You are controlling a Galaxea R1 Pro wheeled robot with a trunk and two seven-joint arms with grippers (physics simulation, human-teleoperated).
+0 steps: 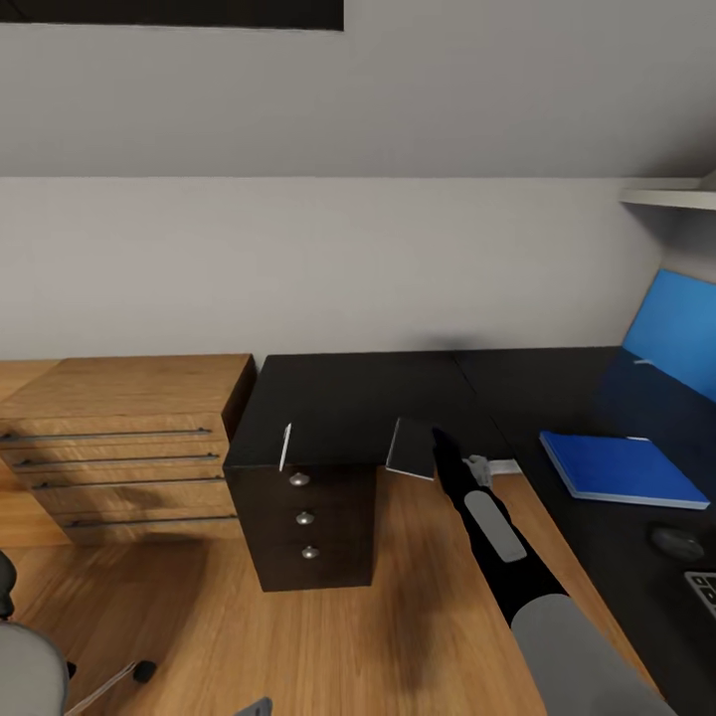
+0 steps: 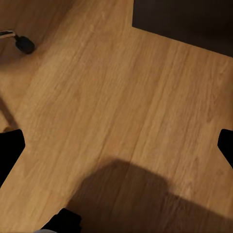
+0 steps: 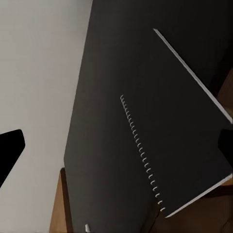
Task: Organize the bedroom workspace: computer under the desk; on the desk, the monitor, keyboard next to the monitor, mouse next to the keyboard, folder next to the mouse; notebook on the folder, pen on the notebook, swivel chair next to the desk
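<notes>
Notebook on desk edge, right gripper spread — folder, mouse nearby.

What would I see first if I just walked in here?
Probably the bright blue folder lying flat on the long black desk, with a dark mouse just beside it. Next, the robot's right arm reaching toward a dark spiral notebook at the desk's front edge. On the left stands a wooden drawer chest.

black desk; bright blue folder; dk grey notebook, white edges; tan wood floor.
</notes>
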